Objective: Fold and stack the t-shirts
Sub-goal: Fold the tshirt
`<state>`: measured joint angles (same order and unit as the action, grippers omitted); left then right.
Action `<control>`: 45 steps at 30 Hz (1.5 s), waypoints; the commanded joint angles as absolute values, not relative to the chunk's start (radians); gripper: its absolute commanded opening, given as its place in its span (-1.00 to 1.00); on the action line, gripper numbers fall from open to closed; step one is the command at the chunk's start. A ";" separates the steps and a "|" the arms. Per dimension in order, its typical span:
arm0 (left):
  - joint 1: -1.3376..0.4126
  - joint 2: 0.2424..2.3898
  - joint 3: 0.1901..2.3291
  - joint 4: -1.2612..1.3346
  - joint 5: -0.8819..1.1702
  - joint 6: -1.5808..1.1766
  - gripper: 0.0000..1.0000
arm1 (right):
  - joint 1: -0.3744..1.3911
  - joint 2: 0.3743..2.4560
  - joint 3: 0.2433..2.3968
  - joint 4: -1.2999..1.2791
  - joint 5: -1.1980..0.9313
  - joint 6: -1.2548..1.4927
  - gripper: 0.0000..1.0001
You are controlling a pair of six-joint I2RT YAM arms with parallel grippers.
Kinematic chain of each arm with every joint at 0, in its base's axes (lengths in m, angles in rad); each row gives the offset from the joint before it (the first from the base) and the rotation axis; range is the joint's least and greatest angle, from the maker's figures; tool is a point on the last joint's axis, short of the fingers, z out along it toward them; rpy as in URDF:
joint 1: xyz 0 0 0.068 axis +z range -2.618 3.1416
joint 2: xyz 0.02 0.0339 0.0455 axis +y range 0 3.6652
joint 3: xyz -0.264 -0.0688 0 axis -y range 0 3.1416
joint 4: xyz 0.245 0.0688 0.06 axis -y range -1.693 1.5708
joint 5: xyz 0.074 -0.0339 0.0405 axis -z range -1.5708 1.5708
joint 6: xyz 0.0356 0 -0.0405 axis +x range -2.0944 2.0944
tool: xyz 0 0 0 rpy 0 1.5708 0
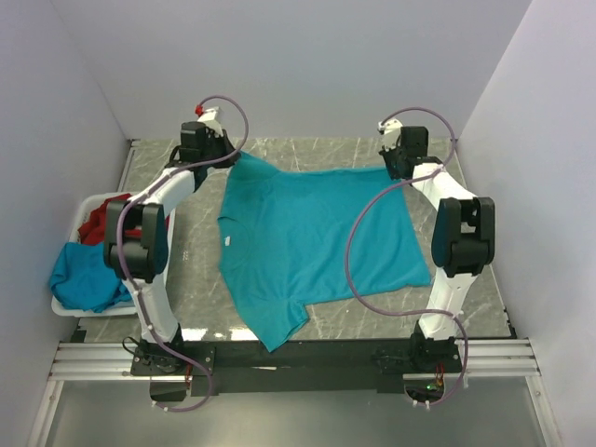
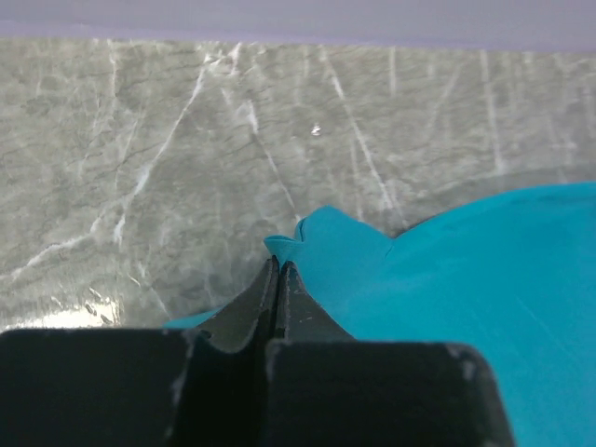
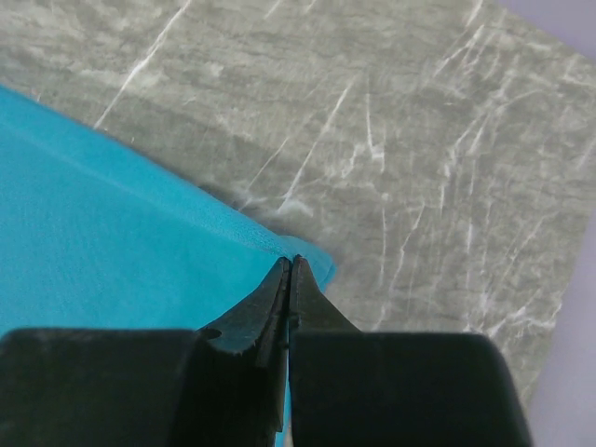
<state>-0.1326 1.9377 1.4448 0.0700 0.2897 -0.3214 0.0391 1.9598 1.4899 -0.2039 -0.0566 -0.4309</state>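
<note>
Grey veined marble-look table [image 1: 317, 154] took up most of the overhead view, with pale walls on three sides.

The large teal short-sleeved cloth t-shirt [image 1: 317, 242] lay spread flat across the middle of it, between my two arms. The collar faced left and the hem faced right. One sleeve reached toward the far left, and the other ran down to the near edge by the black rail.

A white plastic basket [image 1: 79, 313] sat at the left edge of the table, just beside my left arm. A crumpled blue cloth shirt [image 1: 84, 270] lay at its near end, with a bunched red cloth shirt [image 1: 98, 223] behind it; the two were touching.

My left gripper [image 1: 226, 156] was at the teal t-shirt's far-left corner. From the left wrist camera, the left gripper [image 2: 279, 270] had its black fingers [image 2: 244, 312] pressed together with no gap showing. A small puckered fold of the teal t-shirt [image 2: 484, 279] stood up at their tips — pinched. Bare table [image 2: 140, 158] lay beyond.

My right gripper [image 1: 391, 168] was at the far-right corner, on the hem side. From the right wrist camera, the right gripper [image 3: 289, 265] was likewise closed tight, fingers [image 3: 250, 317] meeting on the very corner of the teal t-shirt [image 3: 93, 233] — the cloth edge ran in from the left and ended at the tips. The table [image 3: 419, 140] was bare to the right.

Both held corners sat at the gripper tips; I could not tell whether either was lifted clear of the table surface.
</note>
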 commanded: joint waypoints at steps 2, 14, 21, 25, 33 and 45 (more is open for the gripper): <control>-0.135 1.800 1.347 0.132 0.328 -0.339 -0.99 | 0.018 1.876 1.433 -0.132 -0.090 -0.403 -1.00; -0.135 1.651 1.212 0.066 0.307 -0.322 -0.99 | -0.032 1.827 1.379 -0.144 -0.130 -0.410 -1.00; -0.146 1.600 1.140 0.038 0.327 -0.327 -0.99 | -0.061 1.828 1.353 -0.147 -0.155 -0.413 -1.00; -0.152 1.572 1.120 0.020 0.314 -0.318 -0.99 | -0.080 1.832 1.342 -0.164 -0.186 -0.422 -1.00; -0.163 1.543 1.092 0.003 0.291 -0.310 -0.99 | -0.083 1.852 1.342 -0.204 -0.229 -0.449 -1.00; -0.216 1.480 1.051 -0.061 0.175 -0.287 -0.99 | -0.087 1.870 1.342 -0.247 -0.288 -0.479 -1.00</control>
<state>-0.1902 1.5261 1.0584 -0.0463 0.2478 -0.3180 -0.0776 1.8797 1.3403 -0.2337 -0.2573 -0.4576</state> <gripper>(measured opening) 0.013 0.007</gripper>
